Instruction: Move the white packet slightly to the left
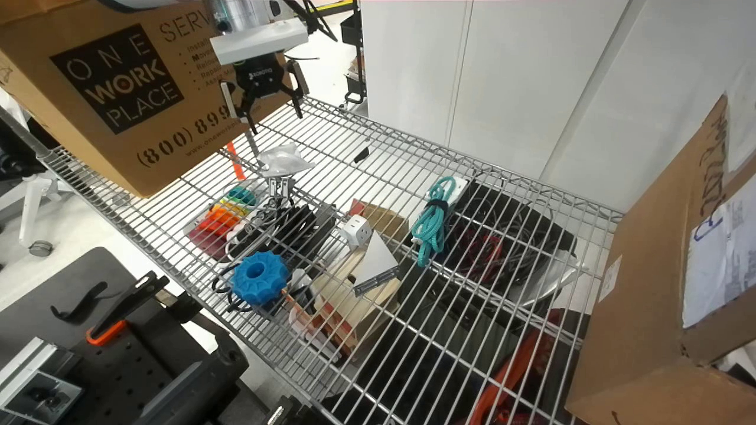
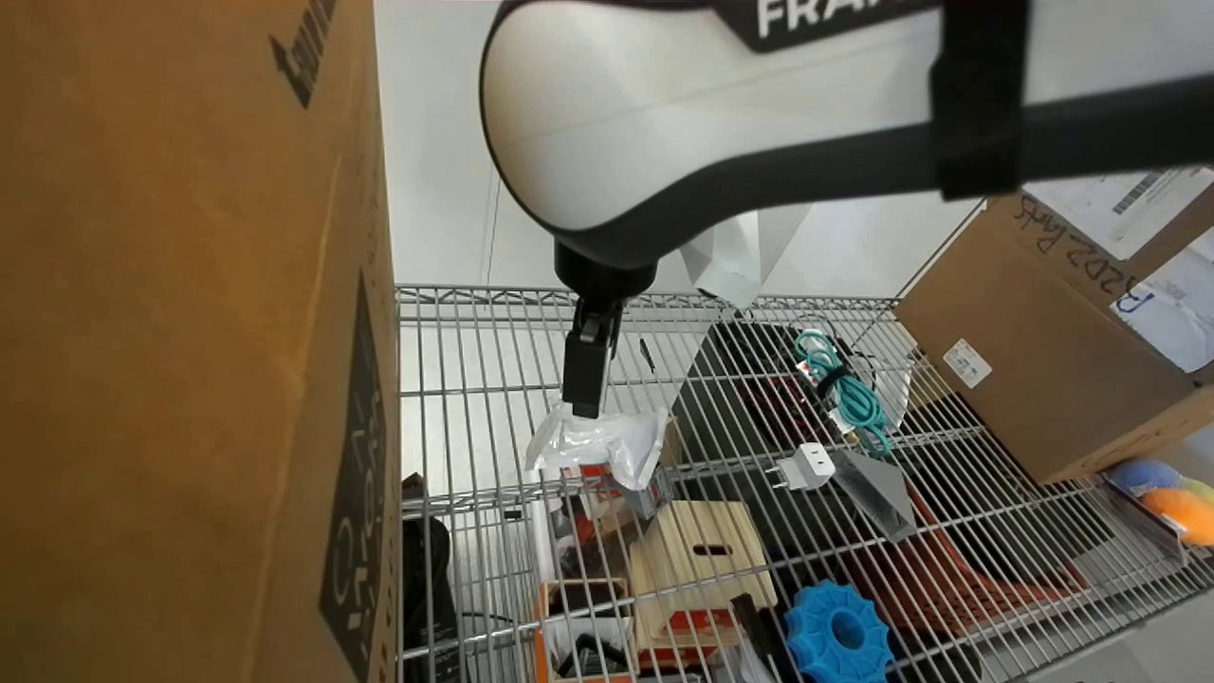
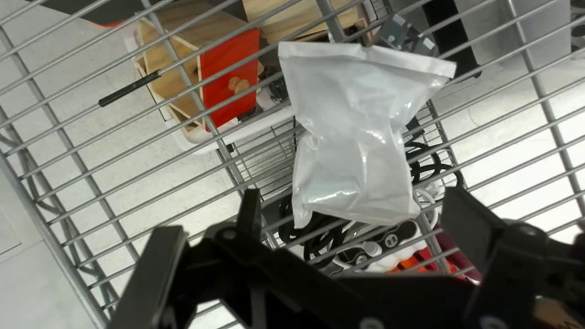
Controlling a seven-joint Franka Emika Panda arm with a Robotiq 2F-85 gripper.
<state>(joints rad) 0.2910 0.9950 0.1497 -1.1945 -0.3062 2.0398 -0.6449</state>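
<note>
Lying crumpled, glossy white packet (image 3: 352,132), narrow-waisted, seemingly puffy

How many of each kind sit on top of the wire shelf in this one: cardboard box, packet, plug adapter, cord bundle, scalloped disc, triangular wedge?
Cardboard boxes: 2
White packet: 1
White plug adapter: 1
Teal cord bundle: 1
Blue scalloped disc: 1
Grey triangular wedge: 1
Total: 7
</note>
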